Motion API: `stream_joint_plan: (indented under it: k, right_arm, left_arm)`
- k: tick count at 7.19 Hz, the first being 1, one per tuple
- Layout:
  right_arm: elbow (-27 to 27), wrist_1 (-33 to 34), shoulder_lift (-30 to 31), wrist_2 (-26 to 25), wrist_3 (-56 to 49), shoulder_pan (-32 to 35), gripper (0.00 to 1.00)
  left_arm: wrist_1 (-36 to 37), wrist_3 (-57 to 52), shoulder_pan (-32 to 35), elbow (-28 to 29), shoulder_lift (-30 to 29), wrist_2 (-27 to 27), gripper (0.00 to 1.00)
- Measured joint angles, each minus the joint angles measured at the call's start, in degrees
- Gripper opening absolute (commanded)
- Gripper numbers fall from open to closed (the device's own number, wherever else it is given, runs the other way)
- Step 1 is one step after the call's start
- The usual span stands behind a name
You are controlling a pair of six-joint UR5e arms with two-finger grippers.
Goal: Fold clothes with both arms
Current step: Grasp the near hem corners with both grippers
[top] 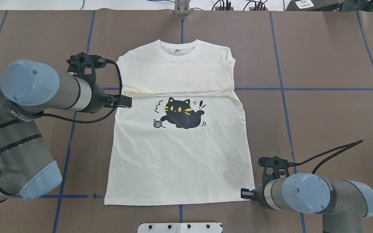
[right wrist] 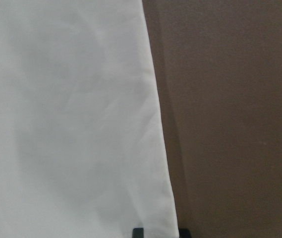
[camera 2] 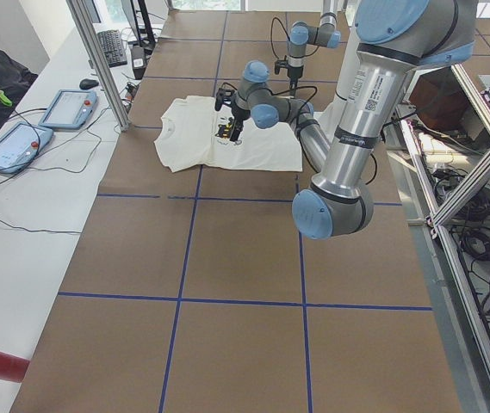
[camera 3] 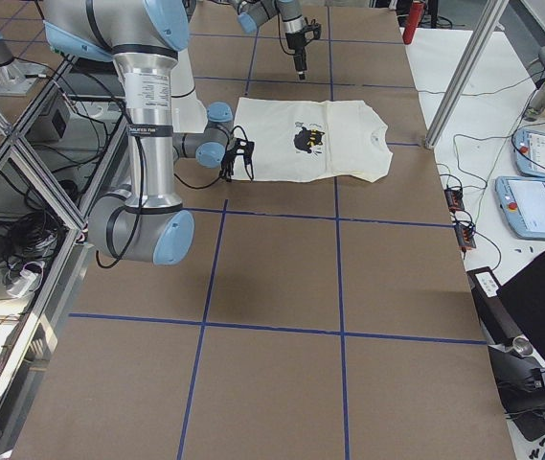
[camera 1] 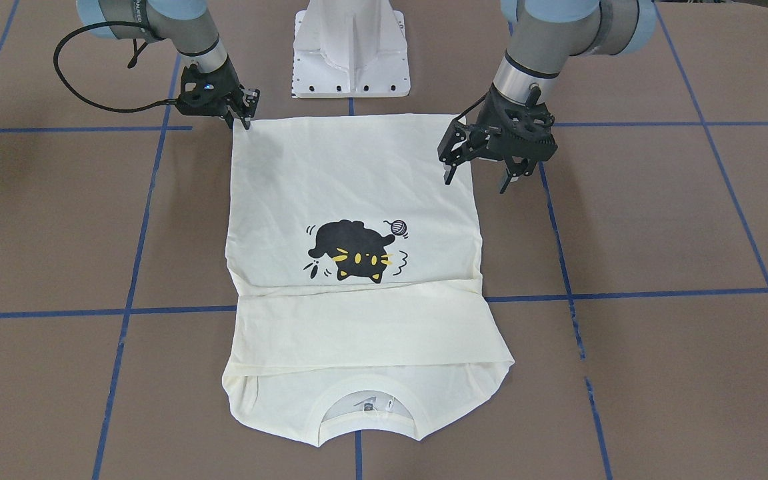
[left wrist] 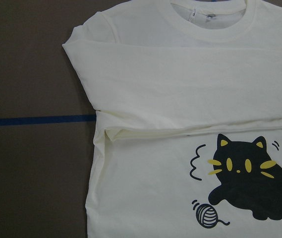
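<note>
Left gripper (camera 1: 477,181): the fingers (camera 1: 448,175) are spread wide and hold nothing. It is raised above the side edge of the shirt (top: 176,155), near the folded sleeves (top: 176,76). From this height its wrist camera takes in the sleeve fold and the neck (top: 181,51), which would suit choosing a grasp point at the shoulder.

Right gripper (camera 1: 241,120): the fingertips (right wrist: 138,232) are a small gap apart and not closed on the cloth. They sit low at the hem corner (top: 240,200), with the shirt's side edge running between them. This placement prepares a pinch of that corner.

Shirt: it lies flat on the table (top: 319,113), cat print (top: 180,113) up and hem nearest the robot's base. Both sleeves are laid across the chest.

Judgement: the sleeve folds look complete, and the hem-to-neck fold remains. An uneven lift risks skewing the fold.
</note>
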State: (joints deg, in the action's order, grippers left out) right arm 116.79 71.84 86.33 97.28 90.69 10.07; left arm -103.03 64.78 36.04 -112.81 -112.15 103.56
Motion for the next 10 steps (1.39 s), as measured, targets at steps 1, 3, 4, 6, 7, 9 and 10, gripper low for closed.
stream_joint_plan:
  k: [1,3,4,6,7,9,10]
  right_arm:
    - [0.6,0.0,0.0,-0.1,0.0,0.1,0.0]
    - [1.6,0.0,0.1,-0.6,0.4,0.4,0.0]
    - [1.9,0.1,0.1,-1.8,1.0,0.4,0.0]
    - [2.3,-0.2,0.1,-3.6,1.7,0.4,0.0]
    - [2.6,-0.3,0.0,-3.9,1.8,0.4,0.0]
    - [3.4,-0.3,0.0,-3.9,1.8,0.6,0.0]
    - [3.9,-0.3,0.0,-3.7,1.8,0.8,0.0]
  left_arm:
    - [0.0,0.0,0.0,0.1,0.0,0.0,1.0]
    - [0.0,0.1,-0.1,0.3,0.1,0.1,1.0]
    - [-0.6,2.4,-0.2,0.2,0.9,0.3,1.0]
    - [-3.5,15.5,-3.7,-2.3,6.3,0.4,0.98]
    - [-4.2,21.8,-7.5,-5.0,10.3,0.0,0.95]
    - [-4.2,32.9,-16.1,-7.4,15.7,-4.5,0.95]
    - [-4.2,37.4,-20.4,-7.2,16.7,-6.7,0.95]
